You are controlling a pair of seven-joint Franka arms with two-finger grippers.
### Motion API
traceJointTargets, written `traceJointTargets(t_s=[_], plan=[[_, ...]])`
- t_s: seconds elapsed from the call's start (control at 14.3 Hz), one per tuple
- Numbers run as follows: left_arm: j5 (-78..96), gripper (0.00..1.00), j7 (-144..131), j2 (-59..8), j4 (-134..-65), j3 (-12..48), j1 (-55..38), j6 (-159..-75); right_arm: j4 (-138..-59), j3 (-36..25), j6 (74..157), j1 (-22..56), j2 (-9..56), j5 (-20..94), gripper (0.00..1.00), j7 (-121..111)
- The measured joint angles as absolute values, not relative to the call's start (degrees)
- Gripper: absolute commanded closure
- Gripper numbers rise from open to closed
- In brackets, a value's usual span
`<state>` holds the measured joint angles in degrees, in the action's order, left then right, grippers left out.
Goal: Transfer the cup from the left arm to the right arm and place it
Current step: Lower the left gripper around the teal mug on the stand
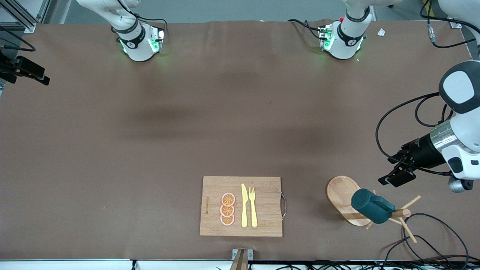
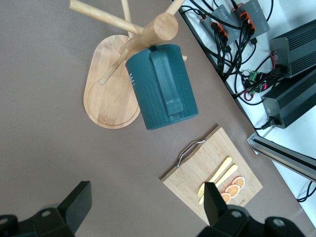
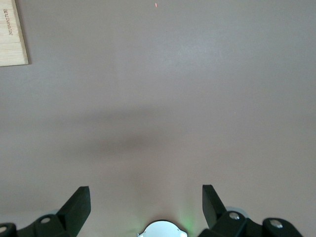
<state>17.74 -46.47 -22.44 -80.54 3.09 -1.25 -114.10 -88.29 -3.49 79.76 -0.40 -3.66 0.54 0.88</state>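
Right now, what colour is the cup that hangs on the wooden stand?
The cup is dark teal outside; its inside is not visible. The left wrist view shows it best.

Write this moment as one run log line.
dark teal mug: hanging on wooden peg rack | left gripper: open, above rack | right gripper: open, waiting

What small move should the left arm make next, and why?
Probably lower the open left gripper toward the cup, which hangs untouched on a peg of the wooden mug rack. Nothing is held yet. The right gripper waits open above bare table.
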Motion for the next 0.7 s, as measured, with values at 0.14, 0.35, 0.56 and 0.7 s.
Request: traceJointTargets(t_s=[0.14, 0.35, 0.56, 0.7], plan=[[17.82, 0.0, -47.53, -23.46, -80.49, 3.07, -1.23, -115.98, -88.29, -3.49, 79.76, -0.4, -3.66, 0.54, 0.0, 0.88], [17.91, 0.0, -49.45, -25.26, -80.43, 3.02, -0.55, -119.23, -88.3, -3.49, 79.75, -0.4, -3.66, 0.54, 0.0, 0.88], [20.13, 0.0, -49.49, -26.91, -80.22, 3.02, 0.28, -121.96, -88.3, -3.49, 79.75, -0.4, -3.66, 0.54, 0.0, 0.88], [22.66, 0.0, -49.49, -28.26, -79.27, 3.02, 0.46, -122.79, -88.3, -3.49, 79.75, -0.4, -3.66, 0.54, 0.0, 0.88]])
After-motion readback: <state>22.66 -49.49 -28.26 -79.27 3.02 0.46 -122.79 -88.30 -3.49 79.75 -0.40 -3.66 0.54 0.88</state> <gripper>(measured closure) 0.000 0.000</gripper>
